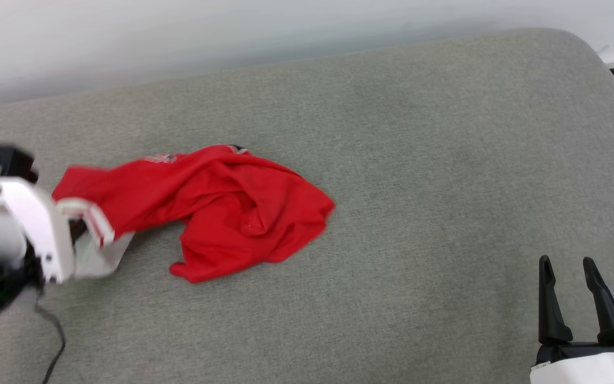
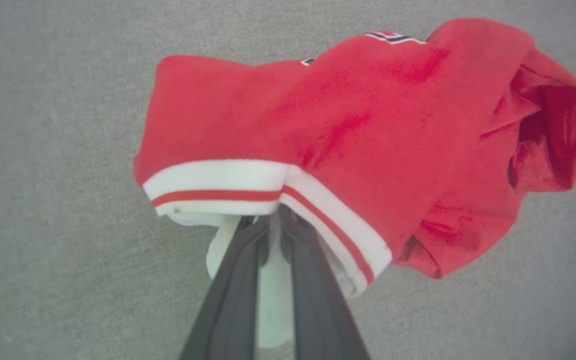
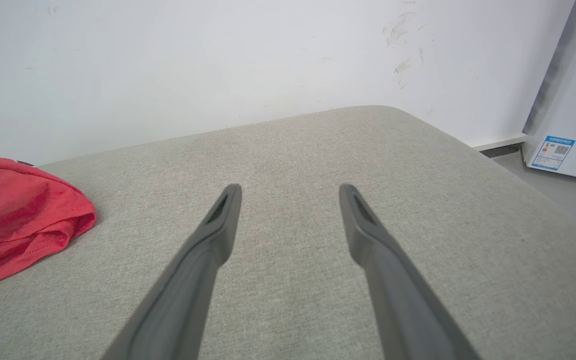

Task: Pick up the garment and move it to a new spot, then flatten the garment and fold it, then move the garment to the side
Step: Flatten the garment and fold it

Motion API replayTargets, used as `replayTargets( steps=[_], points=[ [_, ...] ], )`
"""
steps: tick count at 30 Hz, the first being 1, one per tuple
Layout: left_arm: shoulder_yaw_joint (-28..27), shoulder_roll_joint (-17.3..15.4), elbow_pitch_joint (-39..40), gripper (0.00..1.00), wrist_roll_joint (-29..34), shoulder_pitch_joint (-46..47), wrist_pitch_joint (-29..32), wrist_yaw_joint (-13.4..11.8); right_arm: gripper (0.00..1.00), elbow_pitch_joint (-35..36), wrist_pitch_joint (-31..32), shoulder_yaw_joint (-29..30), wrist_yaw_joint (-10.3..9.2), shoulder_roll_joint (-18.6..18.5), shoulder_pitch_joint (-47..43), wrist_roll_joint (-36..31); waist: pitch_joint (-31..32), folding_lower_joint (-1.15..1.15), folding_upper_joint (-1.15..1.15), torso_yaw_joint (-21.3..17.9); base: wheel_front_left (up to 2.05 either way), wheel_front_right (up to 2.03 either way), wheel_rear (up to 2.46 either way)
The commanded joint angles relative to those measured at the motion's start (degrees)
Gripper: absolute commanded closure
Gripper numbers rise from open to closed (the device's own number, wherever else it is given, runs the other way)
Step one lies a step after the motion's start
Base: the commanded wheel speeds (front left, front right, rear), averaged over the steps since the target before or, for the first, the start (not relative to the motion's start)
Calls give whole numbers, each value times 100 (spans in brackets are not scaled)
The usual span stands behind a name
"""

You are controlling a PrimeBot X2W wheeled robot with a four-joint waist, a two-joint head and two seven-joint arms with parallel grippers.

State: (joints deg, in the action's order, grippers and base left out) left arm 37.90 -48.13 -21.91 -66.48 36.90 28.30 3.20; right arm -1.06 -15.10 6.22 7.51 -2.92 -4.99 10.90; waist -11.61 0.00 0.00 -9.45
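A white wall [image 1: 179,32] backs a broad grey fabric-covered worktop [image 1: 445,160] with a rounded far right corner. The garment [image 1: 232,197], a red T-shirt, lies crumpled left of centre on the worktop, its body bunched into deep folds towards the middle and its sleeve end drawn out to the left edge of the head view.

There the robot's pale left arm [image 1: 30,224] reaches in from the lower left. The left gripper [image 2: 273,220] is closed on the garment's white sleeve [image 2: 273,300]: in the left wrist view the two dark fingers [image 2: 233,300] stand almost together with white cloth pinched between them, just under the sleeve's red-and-white striped trim [image 2: 218,192]. That end is raised off the worktop.

The right gripper [image 1: 571,266] sits at the lower right of the head view, well apart from the garment, its fingers [image 3: 193,280] spread wide and holding nothing above bare grey fabric.

In the right wrist view, a white cabinet [image 3: 568,100] stands on the floor beyond the worktop's corner, bearing a small blue-and-white label [image 3: 553,152].
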Motion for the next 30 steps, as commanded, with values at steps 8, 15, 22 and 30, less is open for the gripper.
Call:
replayTargets(
  steps=[8, 15, 22, 30],
  points=[
    [-277, -3, -378, 100, -377, -982, -591, -479, 0, -36, -10, -30, -4, 1, -45, -2, 33, 0, 0, 119, 0, 0, 0],
    [-322, 213, -630, 0, -279, -755, -932, -416, 0, -48, -10, -35, -4, 2, -14, -22, 73, 0, 0, 144, 0, 0, 0],
    [-446, 74, -90, 0, -206, -269, -807, -510, 0, -44, -10, 20, -4, 2, -116, -32, 184, 0, 0, 211, 0, 0, 0],
    [-200, 91, 1000, 0, -34, 183, -158, -803, 0, -76, -9, -49, -4, 2, -75, 100, 210, 0, 0, 157, 0, 0, 0]
  ],
)
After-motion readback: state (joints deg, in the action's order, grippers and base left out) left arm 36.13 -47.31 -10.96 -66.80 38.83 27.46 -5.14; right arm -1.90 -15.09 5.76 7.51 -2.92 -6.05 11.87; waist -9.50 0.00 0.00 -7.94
